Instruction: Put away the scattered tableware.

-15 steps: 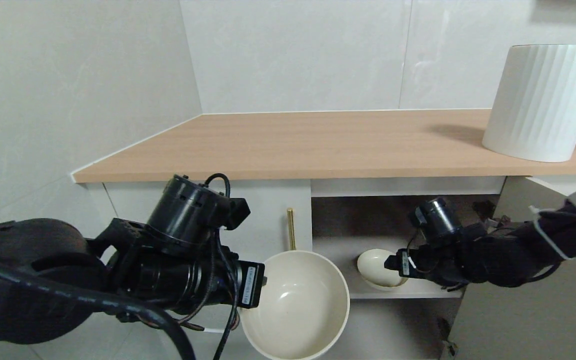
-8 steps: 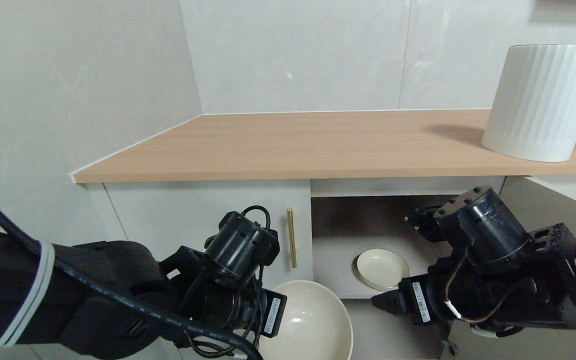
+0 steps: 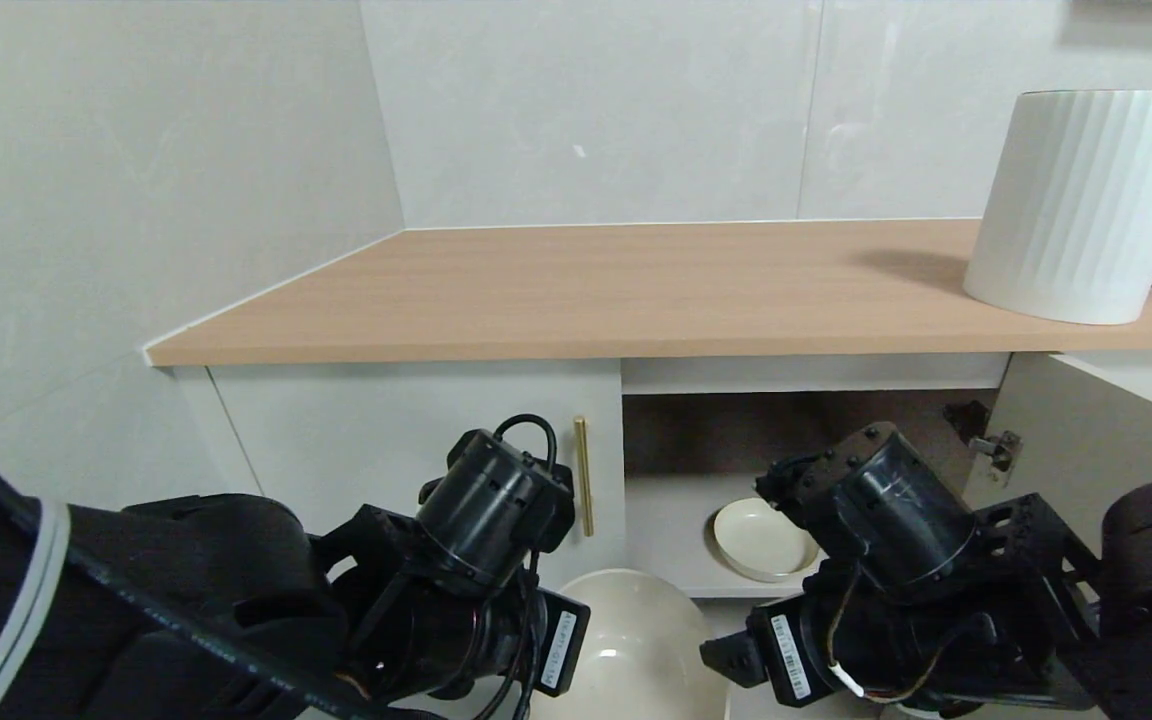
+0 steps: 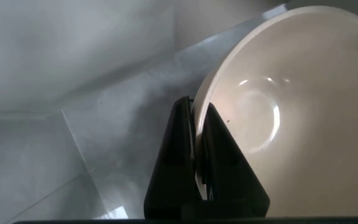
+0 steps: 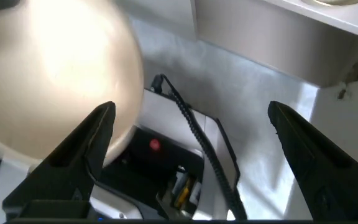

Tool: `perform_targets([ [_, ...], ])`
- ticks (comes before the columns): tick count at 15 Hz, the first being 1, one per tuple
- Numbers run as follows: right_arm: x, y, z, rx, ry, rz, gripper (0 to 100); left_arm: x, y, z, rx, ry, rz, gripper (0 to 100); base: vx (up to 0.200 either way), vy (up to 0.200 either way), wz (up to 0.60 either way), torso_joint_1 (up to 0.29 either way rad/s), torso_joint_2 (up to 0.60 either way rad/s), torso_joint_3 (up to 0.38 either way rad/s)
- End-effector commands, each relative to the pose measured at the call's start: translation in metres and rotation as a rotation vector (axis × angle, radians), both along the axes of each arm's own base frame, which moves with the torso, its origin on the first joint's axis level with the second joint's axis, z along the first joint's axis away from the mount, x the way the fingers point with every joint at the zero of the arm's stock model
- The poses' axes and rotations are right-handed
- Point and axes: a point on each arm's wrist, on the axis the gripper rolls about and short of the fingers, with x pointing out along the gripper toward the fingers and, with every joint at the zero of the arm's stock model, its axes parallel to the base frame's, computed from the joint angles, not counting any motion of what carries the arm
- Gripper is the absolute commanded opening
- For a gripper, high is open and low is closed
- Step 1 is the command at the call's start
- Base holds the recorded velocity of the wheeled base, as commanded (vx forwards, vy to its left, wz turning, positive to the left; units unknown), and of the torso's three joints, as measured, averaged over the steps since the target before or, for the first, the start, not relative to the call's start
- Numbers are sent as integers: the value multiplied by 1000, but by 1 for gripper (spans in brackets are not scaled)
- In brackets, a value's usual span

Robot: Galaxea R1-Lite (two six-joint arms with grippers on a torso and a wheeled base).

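Closest in, the left gripper [image 4: 196, 109] has its two black fingers [image 4: 179, 134] pressed together on the rim of the large cream bowl [image 4: 291, 112], one finger on the outer wall and the other inside, so the rim is pinched between them. In the head view the bowl [image 3: 626, 650] hangs low in front of the cabinet, tipped so that its hollow faces up and outward, between the two wrists and below the level of the open shelf.

Just to the bowl's right, the right gripper [image 5: 191, 111] has its fingers spread wide with nothing between them. From the right wrist view the bowl's rounded outer wall [image 5: 55, 81] shows beside one finger [image 5: 98, 134]; whether they touch cannot be told.

Farther back, a small cream dish [image 3: 761, 538] lies flat on the shelf [image 3: 666, 520] of the open cabinet compartment, well apart from both grippers. To its left is the closed cabinet door [image 3: 406, 430] with an upright brass handle [image 3: 583, 475]; to its right the open door [image 3: 1086, 420] hangs on a metal hinge [image 3: 996, 445].

Above the cabinet runs the wooden countertop [image 3: 636, 290], and at its far right end stands a white ribbed container [image 3: 1086, 200], upright, near the front edge
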Motion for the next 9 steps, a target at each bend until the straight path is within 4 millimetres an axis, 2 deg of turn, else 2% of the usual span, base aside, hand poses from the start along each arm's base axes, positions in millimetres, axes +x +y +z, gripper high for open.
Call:
perform_targets([
  [1, 5, 6, -14, -27, 28, -5, 100, -7, 0, 8, -19, -17, -17, 0, 0, 0, 0, 0, 0, 0],
  [7, 8, 10, -18, -21, 26, -10, 100, -13, 0, 13, -31, -29, -30, 0, 0, 0, 0, 0, 0, 0],
  [8, 8, 10, -17, -11, 31, -21, 0, -12, 0, 12, -29, -27, -30, 0, 0, 0, 0, 0, 0, 0],
  [9, 8, 9, -17, -8, 32, -25, 0, -12, 0, 11, -25, -23, -30, 0, 0, 0, 0, 0, 0, 0],
])
